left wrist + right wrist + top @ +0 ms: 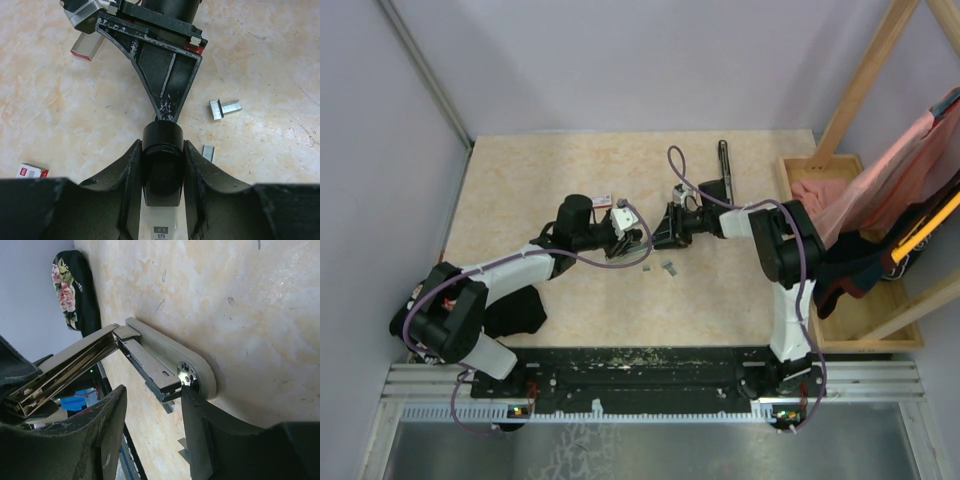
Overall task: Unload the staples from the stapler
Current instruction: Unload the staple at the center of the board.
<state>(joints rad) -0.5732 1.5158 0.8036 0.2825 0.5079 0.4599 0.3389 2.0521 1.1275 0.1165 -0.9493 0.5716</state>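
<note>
The stapler lies open between my two grippers. In the right wrist view its grey base point(170, 352) rests on the table, the metal magazine point(147, 362) is raised, and the top arm point(60, 372) is swung up to the left. My left gripper point(161, 145) is shut on the top arm's black front end. My right gripper point(155, 392) is open astride the magazine's front tip, its right finger point(197, 415) touching the base. Three short staple strips point(225, 107) point(208, 152) lie on the table beside the grippers, also in the top view point(669, 266) point(645, 268).
A small red-and-white box point(602, 200) lies just beyond my left gripper point(617, 232), opposite my right gripper point(665, 228). A long black object point(725, 165) lies further back. A black floral pouch point(515, 310) is by the left arm. A wooden tray point(860, 325) with clothes stands at the right.
</note>
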